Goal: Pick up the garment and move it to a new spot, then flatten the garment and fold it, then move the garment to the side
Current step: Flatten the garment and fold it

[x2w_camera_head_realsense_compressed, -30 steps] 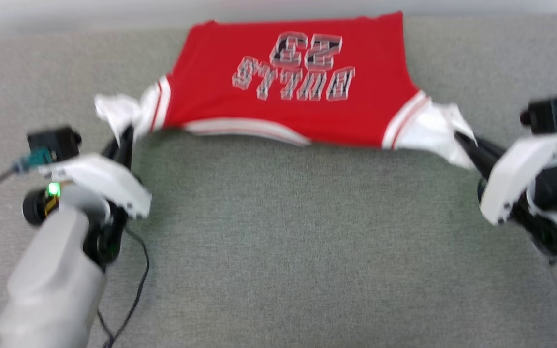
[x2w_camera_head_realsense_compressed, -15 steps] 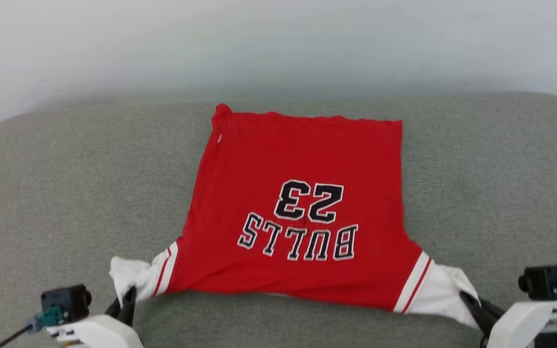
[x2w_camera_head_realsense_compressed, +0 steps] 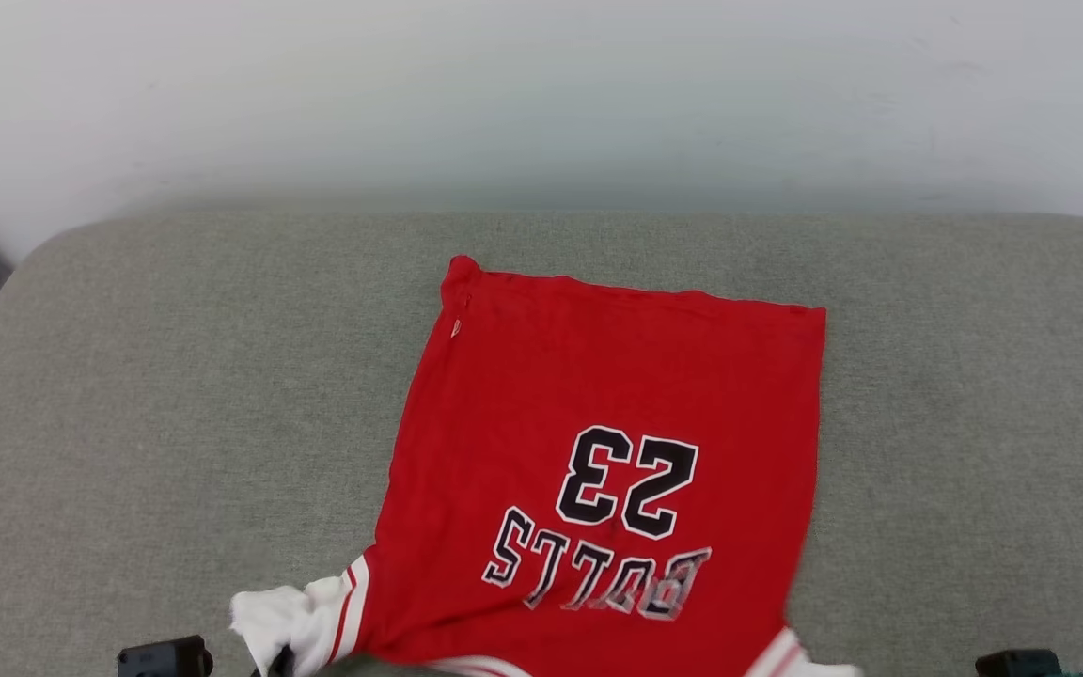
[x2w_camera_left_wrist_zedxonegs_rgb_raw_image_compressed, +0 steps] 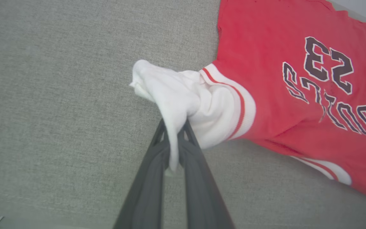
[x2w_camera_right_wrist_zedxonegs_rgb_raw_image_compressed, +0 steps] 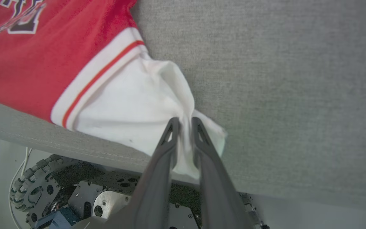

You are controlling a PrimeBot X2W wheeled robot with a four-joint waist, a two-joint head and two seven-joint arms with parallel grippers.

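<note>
The garment (x2w_camera_head_realsense_compressed: 598,423) is a red jersey shirt lying print-up on the grey cushion, with "BULLS 23" upside down to me. Its hem lies toward the wall and its shoulders toward me. My left gripper (x2w_camera_left_wrist_zedxonegs_rgb_raw_image_compressed: 174,127) is shut on the bunched white left sleeve (x2w_camera_left_wrist_zedxonegs_rgb_raw_image_compressed: 176,92), lifting it off the cushion. My right gripper (x2w_camera_right_wrist_zedxonegs_rgb_raw_image_compressed: 184,124) is shut on the white right sleeve (x2w_camera_right_wrist_zedxonegs_rgb_raw_image_compressed: 132,105), near the cushion's front edge. In the head view the left sleeve (x2w_camera_head_realsense_compressed: 288,616) shows at the bottom edge. The red body (x2w_camera_left_wrist_zedxonegs_rgb_raw_image_compressed: 281,47) lies mostly flat, and the collar side sags between the sleeves.
The grey fabric cushion (x2w_camera_head_realsense_compressed: 175,376) spreads wide on both sides of the shirt and ends at a white wall (x2w_camera_head_realsense_compressed: 541,94) behind. Its front edge (x2w_camera_right_wrist_zedxonegs_rgb_raw_image_compressed: 75,146) hangs over my wheeled base (x2w_camera_right_wrist_zedxonegs_rgb_raw_image_compressed: 59,197), with cables beside it.
The head camera has tilted upward, so the shirt and both arms have slid down the picture and the wall has come in. Both grippers still hold the sleeves.
</note>
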